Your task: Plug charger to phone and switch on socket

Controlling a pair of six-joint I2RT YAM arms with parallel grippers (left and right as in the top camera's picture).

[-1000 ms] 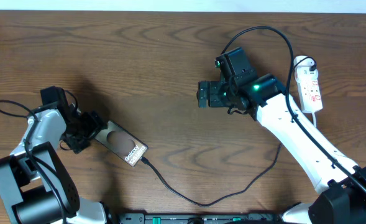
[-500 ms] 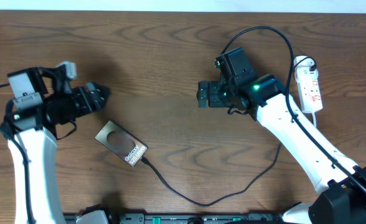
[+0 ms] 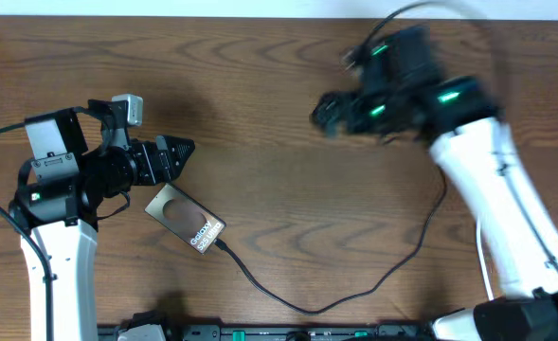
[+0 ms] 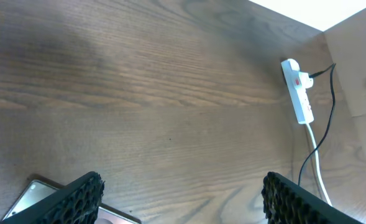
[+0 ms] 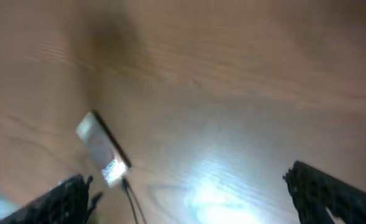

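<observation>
The phone [image 3: 186, 220] lies flat at the lower left, lettered end toward the front. The charger [image 3: 307, 307], a thin black cable, meets that end and loops right across the table. My left gripper [image 3: 177, 157] hovers well above and behind the phone, open and empty. In the left wrist view the gripper [image 4: 183, 205] frames bare wood, with the phone's corner [image 4: 27, 194] by the left finger. The socket [image 4: 297, 90] lies far off; overhead, my right arm hides it. My right gripper [image 3: 324, 112] is blurred, open and empty; its gripper [image 5: 195, 199] looks down on the phone [image 5: 102, 149].
The socket's white cord [image 4: 316, 168] and a black cable [image 4: 329, 112] run along the table's right side. Wood surface lies between the two arms. A pale wall edge [image 4: 294, 9] bounds the far side.
My left gripper left the phone's back end, rose, and drifted right. My right arm, still until a moment ago, has swung up and right, blurred, and now covers the socket.
</observation>
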